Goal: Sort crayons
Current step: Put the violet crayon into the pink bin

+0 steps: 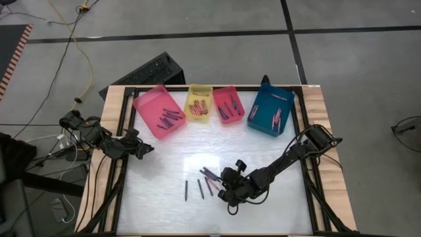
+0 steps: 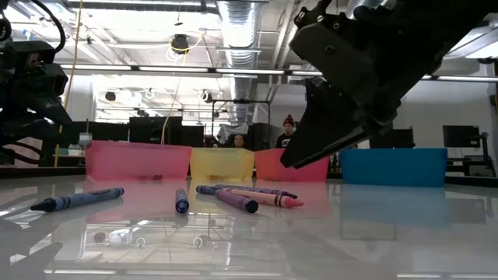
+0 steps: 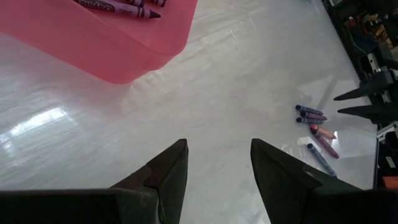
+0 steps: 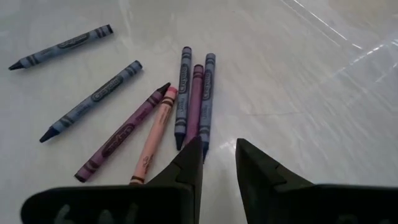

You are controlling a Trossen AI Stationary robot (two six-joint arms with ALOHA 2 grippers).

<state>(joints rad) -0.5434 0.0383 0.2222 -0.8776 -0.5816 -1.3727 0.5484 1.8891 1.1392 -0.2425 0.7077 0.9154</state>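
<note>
Right wrist view: right gripper (image 4: 219, 163), parted and seemingly empty, hovers over light, stiff, roll-prone crayons (image 4: 186, 99); pinch mid-barrel.

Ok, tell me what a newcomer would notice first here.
Four bright trays along the table's far edge: pink tray, yellow tray, red tray, blue tray, each with crayons inside. Then the loose crayons lying on the white table near its front middle, blue, purple and pink. The right gripper hovers open and empty right beside them, while the left gripper waits open near the pink tray.
</note>
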